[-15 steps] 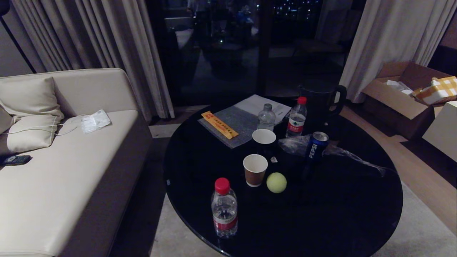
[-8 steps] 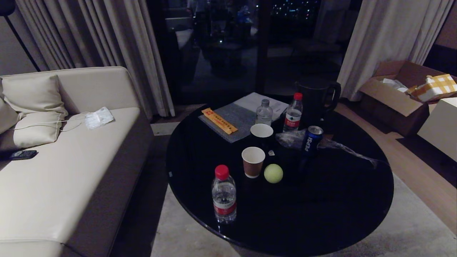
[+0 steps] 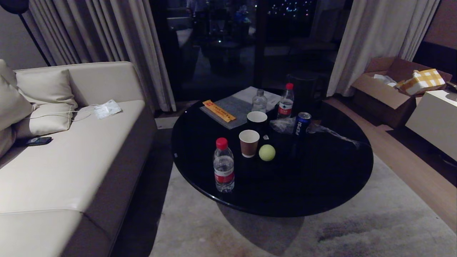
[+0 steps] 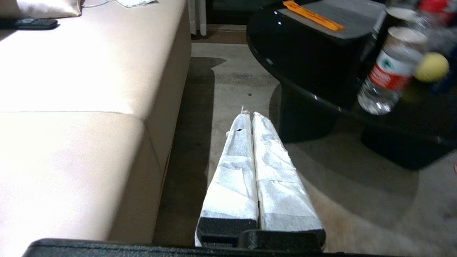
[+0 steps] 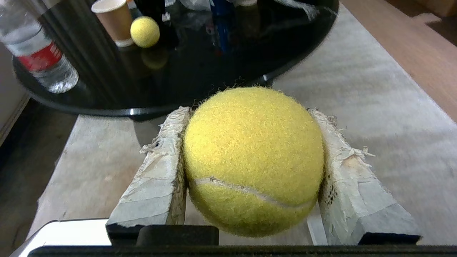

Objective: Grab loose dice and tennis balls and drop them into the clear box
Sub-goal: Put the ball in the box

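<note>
- Right now the right gripper is clamped on a tennis ball, one taped finger pressed to each side, the ball bulging out past both.
- Beyond that held ball, in the right wrist view, carpet comes first and then the near rim of the round black table; the gripper hangs off the table, short of its edge.
- Farther out, on the tabletop, a second tennis ball sits just beside a paper cup, with a water bottle nearer the sofa side.
- Meanwhile the left gripper has its wrapped fingers pressed together with nothing between them, and it points at the carpet strip between sofa and table.
- Seen from the left wrist, the bottle stands between that gripper and the loose ball, so the left arm's path to it looks blocked.
- Neither arm shows in the head view, and the clear box and the dice appear in none of the views.
- The coming move turns on finding the box: the held ball needs a drop spot, and none is visible ahead of the right gripper.
- Compared with a second ago, the whole head view has slid: table, cup and ball sit higher and smaller, more carpet shows in front, so the camera has backed away and the things have not shifted on the table.
</note>
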Available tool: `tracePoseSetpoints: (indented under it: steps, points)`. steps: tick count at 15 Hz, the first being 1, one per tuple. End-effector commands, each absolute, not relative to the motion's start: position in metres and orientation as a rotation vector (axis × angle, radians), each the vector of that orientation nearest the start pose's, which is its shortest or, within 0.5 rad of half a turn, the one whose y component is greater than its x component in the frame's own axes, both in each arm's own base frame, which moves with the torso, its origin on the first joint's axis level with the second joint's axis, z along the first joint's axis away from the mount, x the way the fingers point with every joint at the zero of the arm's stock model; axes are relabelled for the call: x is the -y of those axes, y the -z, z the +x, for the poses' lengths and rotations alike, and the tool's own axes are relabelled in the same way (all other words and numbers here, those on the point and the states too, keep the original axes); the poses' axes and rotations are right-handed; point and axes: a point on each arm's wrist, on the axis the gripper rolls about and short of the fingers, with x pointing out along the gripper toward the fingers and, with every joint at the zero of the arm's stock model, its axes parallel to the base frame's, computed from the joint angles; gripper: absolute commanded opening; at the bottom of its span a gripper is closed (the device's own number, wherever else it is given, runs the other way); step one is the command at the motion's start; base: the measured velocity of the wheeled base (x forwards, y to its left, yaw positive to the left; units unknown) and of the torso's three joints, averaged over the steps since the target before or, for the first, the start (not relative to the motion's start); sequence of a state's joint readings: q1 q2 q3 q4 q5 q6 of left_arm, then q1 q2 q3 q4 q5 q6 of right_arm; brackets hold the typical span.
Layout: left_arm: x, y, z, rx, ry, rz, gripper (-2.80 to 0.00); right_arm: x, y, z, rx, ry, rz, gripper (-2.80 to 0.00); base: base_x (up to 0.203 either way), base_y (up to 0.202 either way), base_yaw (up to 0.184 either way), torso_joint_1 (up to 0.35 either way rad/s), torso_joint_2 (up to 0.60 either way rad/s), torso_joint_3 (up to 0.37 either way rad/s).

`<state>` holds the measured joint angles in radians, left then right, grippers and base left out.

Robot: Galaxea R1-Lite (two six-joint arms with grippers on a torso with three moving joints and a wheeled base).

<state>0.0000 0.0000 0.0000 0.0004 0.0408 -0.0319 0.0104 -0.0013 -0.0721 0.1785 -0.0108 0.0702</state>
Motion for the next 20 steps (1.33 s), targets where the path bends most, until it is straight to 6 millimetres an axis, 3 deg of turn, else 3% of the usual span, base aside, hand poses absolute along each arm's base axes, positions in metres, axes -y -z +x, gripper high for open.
tracePoseSetpoints:
  steps: [1,20]
  points:
    - [-0.0008,-0.0749,-0.0226,-0.004,-0.035,-0.025,-2.80,0.0006,-0.0769,-0.0293,-0.107,0.004,0.069,-2.80,-0.183,0.000,-0.001,0.005,0.00,0.003]
    - [-0.0008,-0.0749,-0.0226,-0.004,-0.036,-0.026,-2.80,0.0006,-0.0769,-0.0293,-0.107,0.004,0.069,-2.80,-0.183,0.000,-0.001,0.003,0.00,0.002]
